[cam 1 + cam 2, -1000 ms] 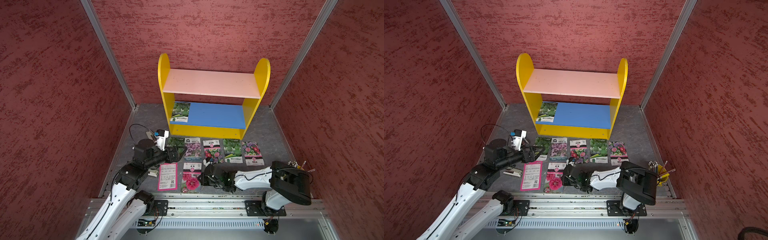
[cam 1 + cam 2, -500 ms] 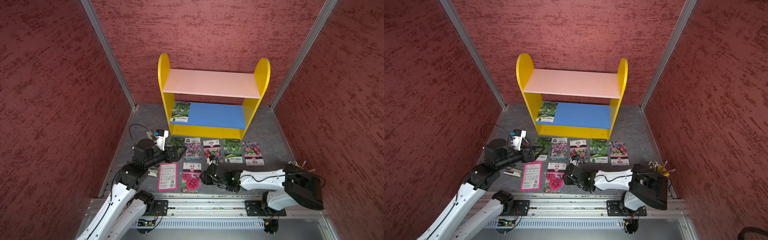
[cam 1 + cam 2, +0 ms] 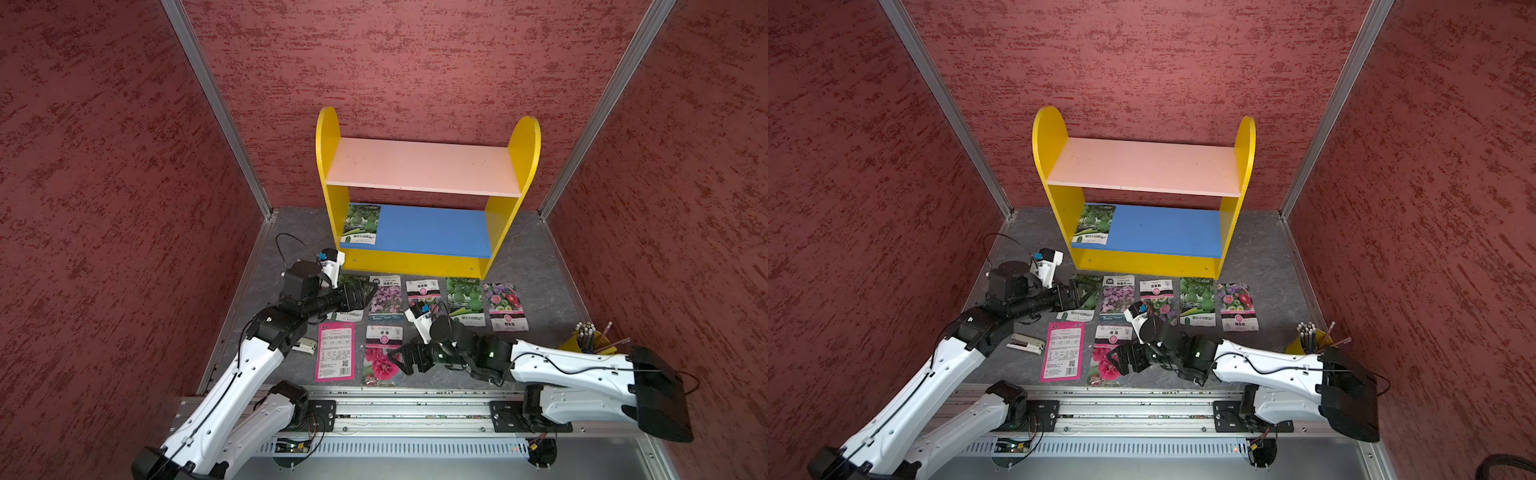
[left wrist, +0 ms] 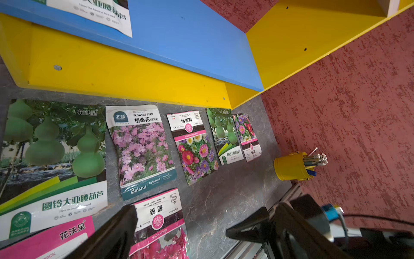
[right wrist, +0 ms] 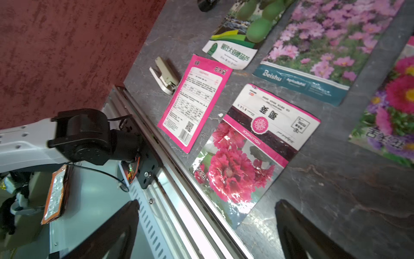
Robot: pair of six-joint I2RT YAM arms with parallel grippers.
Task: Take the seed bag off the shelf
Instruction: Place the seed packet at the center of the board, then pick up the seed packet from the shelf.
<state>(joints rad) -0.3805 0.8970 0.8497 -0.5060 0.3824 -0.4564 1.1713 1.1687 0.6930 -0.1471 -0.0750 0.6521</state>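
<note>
The shelf stands at the back wall in both top views. One seed bag with green gourds lies on the left end of its blue lower board; the left wrist view shows that bag's corner. My left gripper hangs open and empty in front of the shelf, high over a gourd bag on the floor. My right gripper is open near the front rail, by a red hollyhock bag lying flat. Nothing sits between its fingers.
Several seed bags lie in a row on the grey floor before the shelf. A pink bag lies face down beside a stapler. A yellow pencil cup stands at the front right. The metal rail runs along the front edge.
My right gripper has opened over the hollyhock bag, which now lies free on the floor. The right arm's rear part swung to the right. The left arm has moved a little.
</note>
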